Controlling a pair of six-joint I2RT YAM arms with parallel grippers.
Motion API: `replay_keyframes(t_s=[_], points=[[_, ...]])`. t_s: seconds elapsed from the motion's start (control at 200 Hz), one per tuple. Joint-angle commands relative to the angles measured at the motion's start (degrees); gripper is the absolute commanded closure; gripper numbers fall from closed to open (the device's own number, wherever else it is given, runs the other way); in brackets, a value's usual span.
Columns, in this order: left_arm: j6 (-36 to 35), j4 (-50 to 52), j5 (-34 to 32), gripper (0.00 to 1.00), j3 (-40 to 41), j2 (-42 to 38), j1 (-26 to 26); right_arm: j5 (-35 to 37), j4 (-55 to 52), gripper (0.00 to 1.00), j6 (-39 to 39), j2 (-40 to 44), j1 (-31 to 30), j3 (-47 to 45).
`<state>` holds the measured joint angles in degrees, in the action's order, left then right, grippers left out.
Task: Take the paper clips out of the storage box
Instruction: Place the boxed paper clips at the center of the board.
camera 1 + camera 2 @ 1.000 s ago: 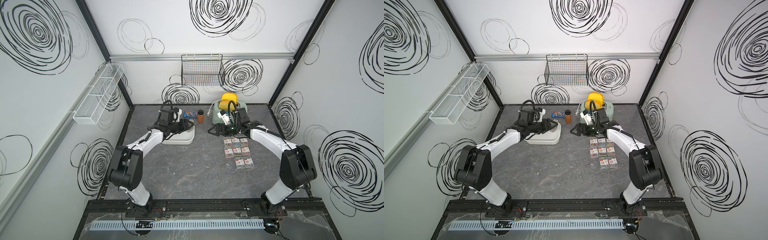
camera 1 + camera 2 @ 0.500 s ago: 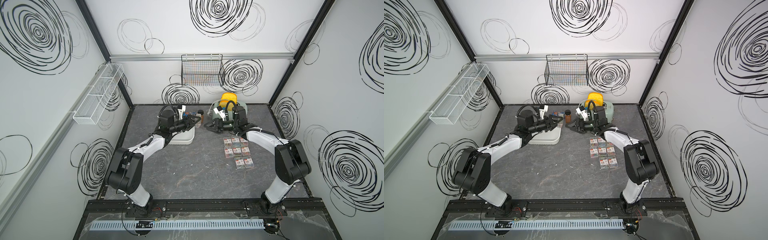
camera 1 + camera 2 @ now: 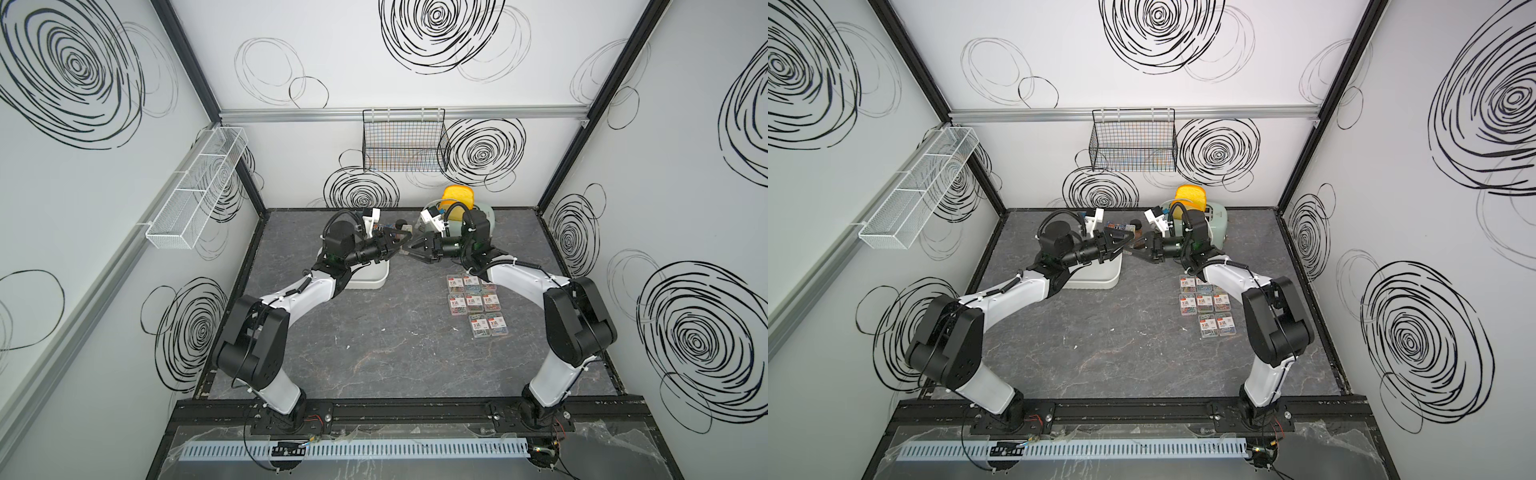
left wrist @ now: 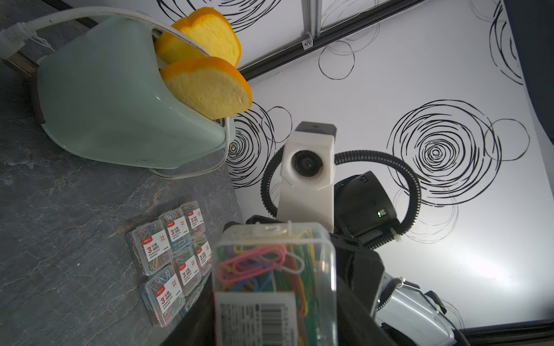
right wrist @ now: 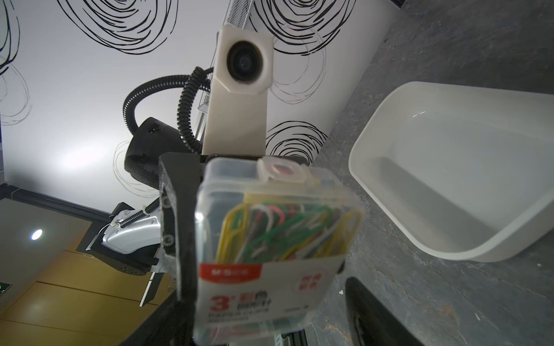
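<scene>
- The left arm (image 3: 299,291) and the right arm (image 3: 523,278) rise from the front rail and reach toward the back of the grey, stone-patterned table (image 3: 395,345).
- On the right side of the table, just beside the right arm, eight paper clip cases (image 3: 473,302) lie flat with their labels up. They form a tight block: a nearer row of two, then two rows of three.
- Farther back on the left side, the white storage box (image 3: 374,282) sits on the table, partly hidden under the left arm's wrist.
- Just past the box's right edge, the two grippers meet tip to tip in both top views.
- The left gripper (image 3: 399,243) is clamped on a ninth paper clip case (image 4: 272,269), held off the table and outside the box. The case's barcode side faces the left wrist camera, and its red-and-white label faces the right wrist camera.
- The right gripper (image 3: 413,251) has its jaws spread to either side of that case. In the right wrist view, one finger (image 5: 371,314) stands clear of the case. Whether the other finger touches it cannot be told.
- Behind the grippers stands a pale green toaster (image 3: 1217,220) with yellow toast (image 3: 1190,195) upright in its slots. A blue packet (image 3: 1116,227) lies to its left.
- A black wire basket (image 3: 405,145) hangs on the back wall, and a white mesh rack (image 3: 195,195) on the left wall.
</scene>
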<state>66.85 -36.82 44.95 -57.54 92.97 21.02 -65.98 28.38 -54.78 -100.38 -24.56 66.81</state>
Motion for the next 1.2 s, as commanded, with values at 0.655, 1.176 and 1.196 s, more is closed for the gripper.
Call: replay_keyframes(t_s=[0.655,1.176,1.196], points=[[-0.6,-2.0,0.8,0.15,-2.2,0.0,0.8,3.7,-11.5,0.7,10.4,1.8,-0.1,2.1],[-13.7,19.2,-1.4,0.13,-6.6,-1.9,-1.7,36.1,-41.7,0.7,42.4,10.8,-4.0,4.6],[-13.9,19.3,-1.4,0.13,-6.7,-1.8,-1.4,37.4,-41.8,0.7,43.0,11.3,-4.6,4.3]])
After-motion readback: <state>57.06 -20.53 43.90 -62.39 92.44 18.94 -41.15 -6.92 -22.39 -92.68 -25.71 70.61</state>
